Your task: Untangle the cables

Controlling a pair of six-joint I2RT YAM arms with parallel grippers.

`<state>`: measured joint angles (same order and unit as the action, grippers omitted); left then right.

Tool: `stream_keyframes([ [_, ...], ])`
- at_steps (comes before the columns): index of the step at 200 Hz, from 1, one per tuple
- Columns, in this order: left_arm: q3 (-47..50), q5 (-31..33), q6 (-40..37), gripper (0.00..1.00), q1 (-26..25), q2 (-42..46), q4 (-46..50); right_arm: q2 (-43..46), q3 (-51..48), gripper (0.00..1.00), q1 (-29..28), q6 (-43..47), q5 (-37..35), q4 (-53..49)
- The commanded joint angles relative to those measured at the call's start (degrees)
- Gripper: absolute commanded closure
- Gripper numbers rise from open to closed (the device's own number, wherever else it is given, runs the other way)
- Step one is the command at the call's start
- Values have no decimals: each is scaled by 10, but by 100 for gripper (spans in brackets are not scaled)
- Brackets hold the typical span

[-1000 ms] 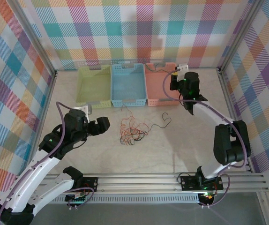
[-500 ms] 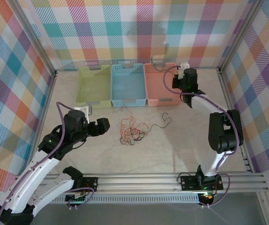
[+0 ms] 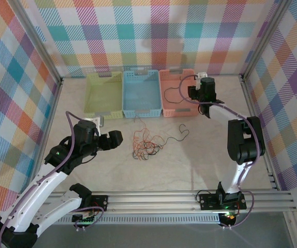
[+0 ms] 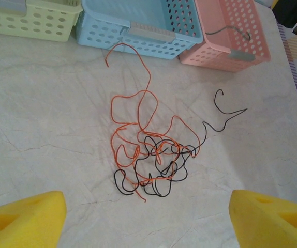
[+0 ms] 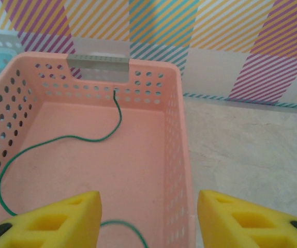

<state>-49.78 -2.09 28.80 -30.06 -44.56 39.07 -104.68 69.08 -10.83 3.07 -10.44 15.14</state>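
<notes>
An orange-red cable (image 4: 138, 116) and a black cable (image 4: 165, 166) lie knotted together as a small tangle (image 3: 146, 144) on the table's middle. The black one's tail (image 4: 226, 111) trails right. My left gripper (image 4: 147, 219) hovers just short of the tangle, open, nothing between its yellow pads (image 4: 24, 217). The dark green cable (image 5: 60, 138) lies loose inside the pink basket (image 5: 175, 129). Over that basket's near right part is my right gripper (image 5: 148, 212), open and holding nothing; a loop of the green cable shows low between its pads. From above, the right gripper (image 3: 196, 92) is over the pink basket (image 3: 169, 109).
A light green basket (image 3: 104, 93) and a blue basket (image 3: 142, 93) stand left of the pink one along the back. Bare marble tabletop (image 3: 200, 155) surrounds the tangle. Checked walls and metal rails (image 3: 249, 103) enclose the sides.
My right gripper has opened and let go of the green cable, which now lies in the pink basket; the arm shifted slightly left over it. The left arm barely moved.
</notes>
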Motion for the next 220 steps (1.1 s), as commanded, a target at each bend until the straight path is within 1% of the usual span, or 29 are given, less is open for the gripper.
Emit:
stream_keyframes([
  [1,10,-13,-7,18,5,0,-1,59,-21,47,5,-33,37,0],
  [25,22,-24,-3,18,5,-6,-13,120,-64,47,4,-90,82,-7],
  [38,28,-34,-1,18,5,-18,-23,157,-93,47,0,-124,118,-12],
  [78,44,-62,11,21,4,-70,-70,254,-194,49,-38,-195,187,-7],
  [105,39,-81,21,22,4,-130,-100,278,-244,52,-78,-223,239,7],
  [130,38,-86,26,23,-3,-170,-122,277,-261,53,-110,-242,245,-29],
  [147,40,-84,27,23,-4,-182,-130,276,-283,54,-115,-251,217,-37],
  [158,39,-84,28,23,-5,-188,-133,281,-295,54,-114,-253,172,-50],
  [182,42,-81,29,23,-7,-191,-139,286,-297,52,-114,-274,69,-111],
  [209,46,-79,28,23,-7,-187,-140,273,-273,49,-114,-309,26,-193],
  [220,46,-77,28,23,-7,-186,-138,268,-271,48,-114,-322,15,-207],
])
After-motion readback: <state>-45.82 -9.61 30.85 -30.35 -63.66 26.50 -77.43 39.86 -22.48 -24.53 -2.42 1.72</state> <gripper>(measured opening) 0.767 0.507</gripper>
